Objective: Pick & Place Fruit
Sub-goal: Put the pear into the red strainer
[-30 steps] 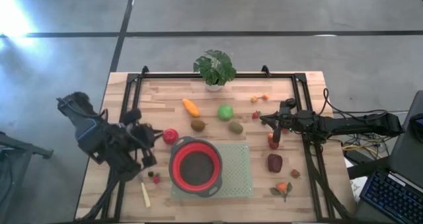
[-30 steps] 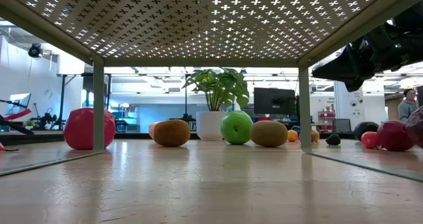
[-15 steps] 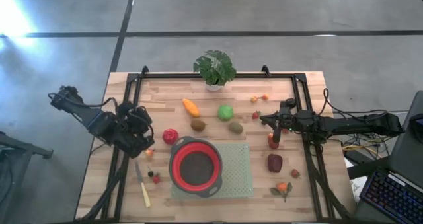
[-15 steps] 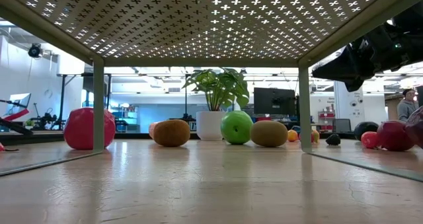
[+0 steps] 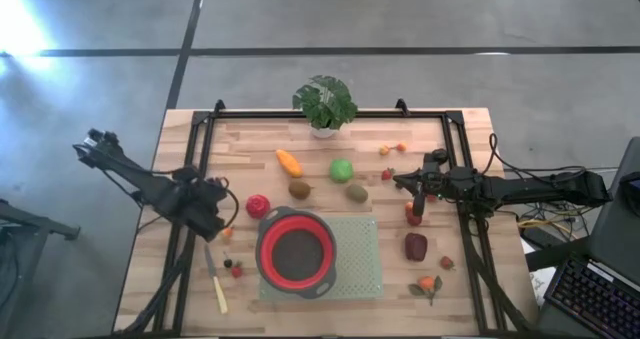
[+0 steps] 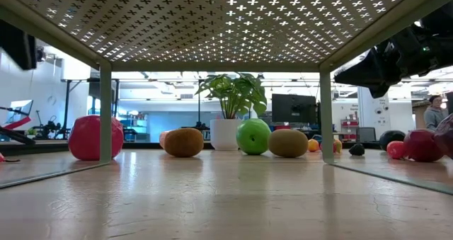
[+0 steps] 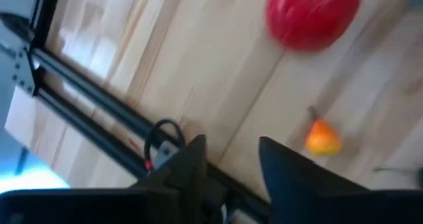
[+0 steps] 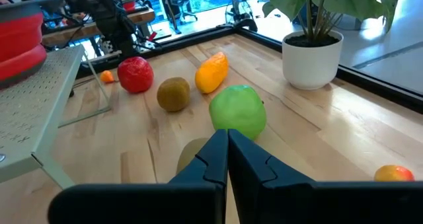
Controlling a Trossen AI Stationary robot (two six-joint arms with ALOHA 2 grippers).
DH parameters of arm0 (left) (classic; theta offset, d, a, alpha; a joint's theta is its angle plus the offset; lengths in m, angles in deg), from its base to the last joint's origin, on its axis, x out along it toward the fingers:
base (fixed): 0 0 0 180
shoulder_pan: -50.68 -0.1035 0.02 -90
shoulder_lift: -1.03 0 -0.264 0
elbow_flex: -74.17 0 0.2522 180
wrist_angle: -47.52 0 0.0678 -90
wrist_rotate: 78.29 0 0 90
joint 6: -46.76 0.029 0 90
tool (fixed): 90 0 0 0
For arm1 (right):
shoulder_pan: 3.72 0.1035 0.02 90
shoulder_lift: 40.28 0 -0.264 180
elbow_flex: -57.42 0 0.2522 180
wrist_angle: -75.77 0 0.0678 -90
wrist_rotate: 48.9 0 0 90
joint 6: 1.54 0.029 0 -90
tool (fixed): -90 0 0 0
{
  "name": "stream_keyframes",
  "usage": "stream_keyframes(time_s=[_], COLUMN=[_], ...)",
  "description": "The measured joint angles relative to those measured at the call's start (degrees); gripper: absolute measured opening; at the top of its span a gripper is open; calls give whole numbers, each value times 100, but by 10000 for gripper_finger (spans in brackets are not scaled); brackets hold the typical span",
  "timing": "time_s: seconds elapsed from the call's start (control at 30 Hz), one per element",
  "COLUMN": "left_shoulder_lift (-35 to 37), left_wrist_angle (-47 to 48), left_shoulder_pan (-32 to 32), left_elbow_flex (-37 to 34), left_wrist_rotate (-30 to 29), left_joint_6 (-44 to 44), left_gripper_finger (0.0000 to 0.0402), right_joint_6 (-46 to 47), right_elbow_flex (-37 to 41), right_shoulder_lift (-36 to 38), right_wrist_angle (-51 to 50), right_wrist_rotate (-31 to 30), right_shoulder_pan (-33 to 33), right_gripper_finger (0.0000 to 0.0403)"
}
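Toy fruit lies scattered on the wooden table: an orange elongated piece point(image 5: 288, 162), a green ball point(image 5: 341, 169), two brown kiwis point(image 5: 299, 189) point(image 5: 357, 193), a red apple point(image 5: 258, 206), a dark-red lump point(image 5: 416, 246) and tiny red and orange ones. My left gripper point(image 5: 218, 214) is open over the left rail; the red apple point(image 7: 310, 12) and a tiny orange piece point(image 7: 322, 138) lie ahead of it point(image 7: 231, 161). My right gripper point(image 5: 398, 182) is shut, raised off the table point(image 6: 368, 73), and points at the green ball point(image 8: 238, 112).
A red bowl point(image 5: 295, 254) sits on a pale green perforated rack point(image 5: 360, 269) at the near middle. A potted plant point(image 5: 324, 104) stands at the far edge. A pale-handled knife point(image 5: 213, 279) lies near the left rail. Black rails point(image 5: 190, 179) frame the table.
My left arm has sunk from high above the table's left edge and stretched out low. Its gripper has drawn back left from the red apple, and the knife now shows beside the rail. The fruit has not moved.
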Motion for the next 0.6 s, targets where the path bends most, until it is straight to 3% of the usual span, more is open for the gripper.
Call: stream_keyframes(time_s=[0.2,0.4,0.6], left_shoulder_lift=[6,8,-40], left_wrist_angle=[1,-121,-501], left_shoulder_pan=[-2,-2,0], left_elbow_flex=[-460,-726,-760], left_wrist_rotate=[781,967,950], left_joint_6=[-255,-692,47], left_gripper_finger=[227,230,229], right_joint_6=[0,0,44], right_elbow_flex=[0,0,0], right_shoulder_lift=[-1,0,1], right_wrist_angle=[0,4,2], right_wrist_rotate=[0,-2,-2], right_shoulder_pan=[0,-1,-2], right_gripper_finger=[8,8,8])
